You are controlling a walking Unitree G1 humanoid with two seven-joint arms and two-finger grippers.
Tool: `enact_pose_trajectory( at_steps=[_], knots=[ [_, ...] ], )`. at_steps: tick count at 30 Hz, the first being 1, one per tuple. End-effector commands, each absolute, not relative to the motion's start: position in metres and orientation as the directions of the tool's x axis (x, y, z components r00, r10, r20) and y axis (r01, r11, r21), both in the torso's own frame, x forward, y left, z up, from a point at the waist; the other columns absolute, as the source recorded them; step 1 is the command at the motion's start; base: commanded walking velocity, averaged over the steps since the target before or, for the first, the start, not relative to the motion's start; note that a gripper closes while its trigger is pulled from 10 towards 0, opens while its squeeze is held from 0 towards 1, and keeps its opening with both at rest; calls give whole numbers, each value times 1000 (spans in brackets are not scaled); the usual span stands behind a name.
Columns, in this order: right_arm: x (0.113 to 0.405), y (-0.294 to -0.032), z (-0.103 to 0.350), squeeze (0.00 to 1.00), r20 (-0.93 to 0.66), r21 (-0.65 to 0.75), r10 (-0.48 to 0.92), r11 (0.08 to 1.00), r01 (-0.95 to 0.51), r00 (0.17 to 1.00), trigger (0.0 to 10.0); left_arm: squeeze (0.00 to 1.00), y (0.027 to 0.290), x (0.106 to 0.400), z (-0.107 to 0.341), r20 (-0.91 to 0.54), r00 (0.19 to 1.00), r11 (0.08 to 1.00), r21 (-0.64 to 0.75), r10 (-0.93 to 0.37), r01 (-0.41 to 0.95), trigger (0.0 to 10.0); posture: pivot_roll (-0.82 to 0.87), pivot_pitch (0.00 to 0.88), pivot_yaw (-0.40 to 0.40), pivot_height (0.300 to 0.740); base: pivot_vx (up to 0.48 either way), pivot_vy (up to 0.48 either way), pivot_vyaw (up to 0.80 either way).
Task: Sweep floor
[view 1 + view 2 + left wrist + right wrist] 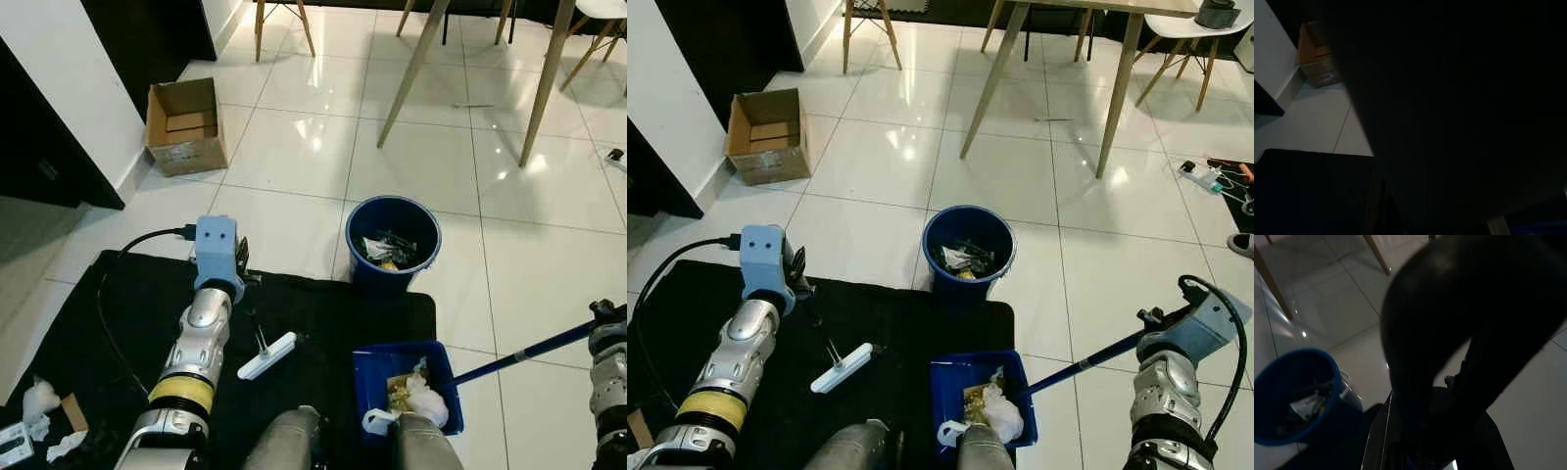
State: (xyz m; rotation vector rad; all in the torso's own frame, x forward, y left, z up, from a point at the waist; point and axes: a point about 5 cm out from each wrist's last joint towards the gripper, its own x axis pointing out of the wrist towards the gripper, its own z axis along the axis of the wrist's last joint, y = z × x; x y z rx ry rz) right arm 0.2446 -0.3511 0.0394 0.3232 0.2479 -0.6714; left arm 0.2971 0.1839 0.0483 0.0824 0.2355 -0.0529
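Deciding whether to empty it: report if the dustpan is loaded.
Loaded: the blue dustpan on the black mat holds white crumpled scraps and yellowish bits.

1. Head views: evenly lit and sharp, no motion blur; colours clear.
2. Glare: bright reflected spots on the glossy white floor tiles (323, 137), including near the desk leg (542, 88), suggesting overhead lamps.
3. Shadows: soft and short under the blue bucket (968, 250); the black mat (323, 323) swallows detail, so dark items on it read poorly.
4. Left wrist view: very dim, mostly black and featureless; a lit strip of floor and the cardboard box (1315, 58) can be made out, soft.
5. Right wrist view: dim; a large dark out-of-focus shape blocks the foreground; bucket and tiles behind are moderately lit, slightly blurred.
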Motion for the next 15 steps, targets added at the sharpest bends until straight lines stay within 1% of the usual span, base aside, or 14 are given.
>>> enact_pose_trajectory(
  at_steps=[1, 4, 8, 9, 11, 12, 14, 15],
  knots=[
    [255, -361, 63, 0, -257, 256, -602, 712, 654, 756, 10000, 0, 184, 294, 43, -266, 963, 994, 78, -52, 75, 10000, 15, 62, -4, 740, 0, 0, 0],
    [255, -366, 64, 0, -288, 247, -627, 681, 689, 724, 10000, 0, 184, 294, 43, -269, 961, 994, 75, -55, 78, 10000, 11, 64, -6, 740, 0, 0, 0],
    [238, -383, 56, 0, -352, 171, -707, 597, 784, 614, 10000, 0, 183, 294, 42, -273, 960, 993, 86, -57, 84, 10000, 15, 71, -10, 740, 0, 0, 0],
    [238, -383, 56, 0, -352, 171, -707, 597, 784, 614, 10000, 0, 183, 294, 42, -273, 960, 993, 86, -57, 84, 10000, 15, 71, -10, 740, 0, 0, 0],
    [225, -395, 55, 0, -356, 138, -758, 536, 833, 547, 10000, 0, 184, 294, 42, -272, 961, 994, 84, -49, 75, 10000, 15, 72, -10, 740, 0, 0, 0],
    [225, -395, 55, 0, -356, 138, -758, 536, 833, 547, 10000, 0, 184, 294, 42, -272, 961, 994, 84, -49, 75, 10000, 15, 72, -10, 740, 0, 0, 0],
    [215, -405, 56, 0, -358, 128, -788, 490, 862, 501, 10000, 0, 184, 294, 41, -276, 960, 993, 88, -51, 78, 10000, 15, 70, -9, 740, 0, 0, 0],
    [213, -407, 57, 0, -361, 126, -793, 479, 869, 490, 10000, 0, 184, 293, 41, -279, 959, 993, 91, -53, 81, 10000, 15, 70, -9, 740, 0, 0, 0]
  ],
)
